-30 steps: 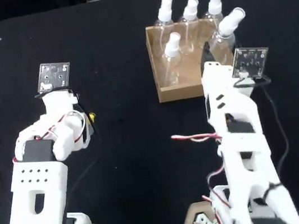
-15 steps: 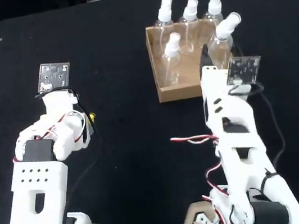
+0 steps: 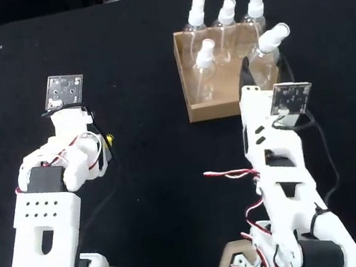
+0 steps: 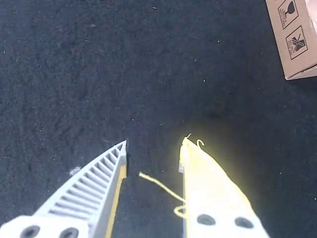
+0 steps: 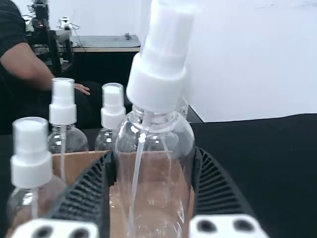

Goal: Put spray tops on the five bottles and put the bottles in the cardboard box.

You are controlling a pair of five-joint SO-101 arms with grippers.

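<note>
The right gripper [image 3: 249,71] has drawn back toward its own base over the last second, and the fifth bottle [image 3: 264,59] has come with it. It was leaning out past the right wall of the cardboard box [image 3: 215,108]; now it sits lower, over the box's near right corner. It is tilted, spray top [image 3: 273,36] pointing up and away from the box's middle. The right wrist view shows the hold plainly: both jaws are pressed against the clear body of the bottle, just below the shoulder, with no gap on either side.

Four capped bottles [image 3: 224,18] already stand inside the box, three along the far wall and one nearer the front, exactly as they stood a second ago. So this looks like the last bottle going in. It is not down yet, I'd say; it needs straightening and lowering before the jaws let go.

The left gripper [image 4: 154,143] hasn't stirred. It hangs well apart from the box, off its left side, jaws parted, with nothing between them but a loose yellow thread.

The surface is a black cloth [image 3: 132,59], matte and flecked with lint, running under the box on all sides. Beyond the box, in the right wrist view, a white wall [image 5: 247,59] rises behind a dark desk [image 5: 104,44].
</note>
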